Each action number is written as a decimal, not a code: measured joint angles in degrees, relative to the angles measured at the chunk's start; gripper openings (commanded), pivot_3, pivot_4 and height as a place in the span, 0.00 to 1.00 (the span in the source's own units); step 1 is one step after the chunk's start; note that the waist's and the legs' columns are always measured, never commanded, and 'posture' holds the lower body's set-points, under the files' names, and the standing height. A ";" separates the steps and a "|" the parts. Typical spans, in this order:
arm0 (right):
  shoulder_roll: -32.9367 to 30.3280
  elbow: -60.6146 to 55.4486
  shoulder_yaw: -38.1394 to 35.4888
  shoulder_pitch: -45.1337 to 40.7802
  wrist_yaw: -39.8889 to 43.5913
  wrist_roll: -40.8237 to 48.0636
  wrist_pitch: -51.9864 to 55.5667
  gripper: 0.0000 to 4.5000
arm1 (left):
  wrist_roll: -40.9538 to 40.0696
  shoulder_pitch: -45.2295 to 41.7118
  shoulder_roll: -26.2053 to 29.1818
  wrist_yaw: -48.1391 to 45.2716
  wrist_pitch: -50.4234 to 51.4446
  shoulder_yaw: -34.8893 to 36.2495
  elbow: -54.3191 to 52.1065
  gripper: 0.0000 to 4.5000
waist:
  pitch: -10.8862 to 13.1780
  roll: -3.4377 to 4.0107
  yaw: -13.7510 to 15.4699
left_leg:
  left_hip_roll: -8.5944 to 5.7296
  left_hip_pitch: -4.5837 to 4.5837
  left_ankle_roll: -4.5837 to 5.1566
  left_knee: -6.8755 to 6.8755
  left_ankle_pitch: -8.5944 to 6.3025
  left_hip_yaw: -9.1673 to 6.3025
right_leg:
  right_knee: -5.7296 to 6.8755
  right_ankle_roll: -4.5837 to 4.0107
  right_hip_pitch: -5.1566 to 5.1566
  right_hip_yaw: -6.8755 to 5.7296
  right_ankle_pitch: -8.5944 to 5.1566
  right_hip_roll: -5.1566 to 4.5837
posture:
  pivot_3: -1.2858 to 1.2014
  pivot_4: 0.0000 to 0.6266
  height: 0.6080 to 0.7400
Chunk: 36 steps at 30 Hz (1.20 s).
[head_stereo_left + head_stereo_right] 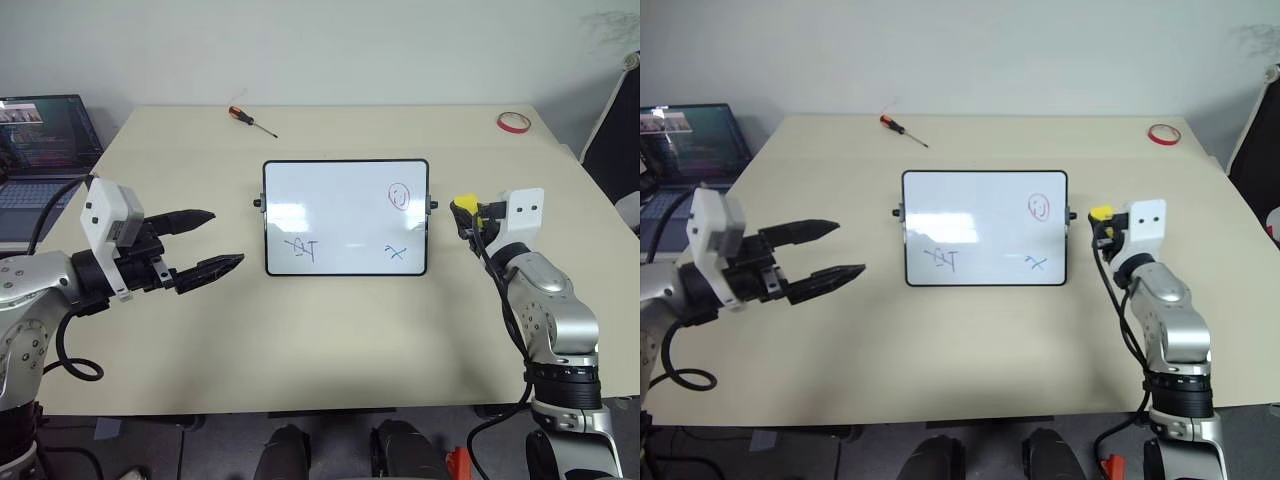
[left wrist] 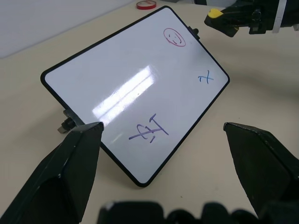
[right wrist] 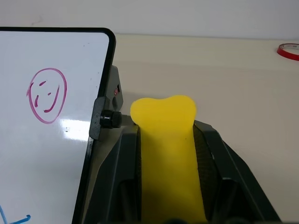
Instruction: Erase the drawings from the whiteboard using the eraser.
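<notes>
Eraser point(image 3: 164, 154) clamped in right gripper point(image 1: 466, 215), beside whiteboard point(image 1: 345, 216).

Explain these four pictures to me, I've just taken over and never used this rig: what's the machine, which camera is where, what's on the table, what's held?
It is a two-armed humanoid robot. Two pictures come from its head, looking down over the table. The other two come from cameras on each wrist, looking along that gripper's fingers.

In the middle of the table stands the whiteboard, carrying the drawings: a red smiley and two blue scribbles. The right gripper is shut on the eraser, a yellow block, just beside the board's right edge. The left gripper is open and holds nothing, left of the board.

At the far edge lie a red-handled screwdriver and a red tape ring. A laptop sits at far left.
</notes>
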 measured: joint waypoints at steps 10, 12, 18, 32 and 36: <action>-0.02 0.00 -0.38 0.03 -0.17 -0.05 0.00 0.26 | 1.46 -0.89 0.27 -1.23 -1.41 -0.71 2.09 1.00 | 0.00 0.00 -0.10 | 0.00 0.00 0.00 0.01 0.00 0.02 | 0.07 0.00 -0.04 0.00 0.00 0.00 | 0.52 0.24 1.00; -0.02 0.00 -0.38 0.02 -0.18 -0.07 0.00 0.26 | 1.67 -1.18 0.27 -1.37 -1.62 -0.83 2.11 1.00 | 0.00 0.00 -0.11 | 0.00 0.00 0.00 0.01 0.00 0.02 | 0.07 0.00 -0.04 0.00 0.00 0.00 | 0.52 0.24 1.00; -0.02 0.00 -0.37 -0.05 -0.19 -0.10 0.00 0.26 | 2.59 -2.70 0.07 -1.31 -2.85 -2.61 2.41 1.00 | 0.00 0.00 -0.11 | -0.01 0.00 0.00 0.02 0.00 0.03 | 0.10 0.00 -0.04 0.00 0.00 0.00 | 0.52 0.24 1.00; -0.35 -0.74 -0.34 -0.32 -0.23 -0.11 0.17 0.26 | 5.73 -7.12 -2.26 -1.44 -7.68 -8.61 5.89 1.00 | 0.00 0.00 -0.09 | -0.02 0.00 0.00 0.04 0.00 0.05 | 0.16 0.00 -0.07 0.00 0.00 0.02 | 0.52 0.24 1.00; -0.35 -4.07 0.33 -0.27 -0.20 -0.12 1.11 0.26 | 6.37 -8.00 -3.23 -1.80 -8.58 -9.99 6.76 1.00 | 0.00 0.00 -0.09 | -0.02 -0.01 0.00 0.04 0.00 0.05 | 0.17 0.00 -0.08 0.00 0.00 0.02 | 0.52 0.24 1.00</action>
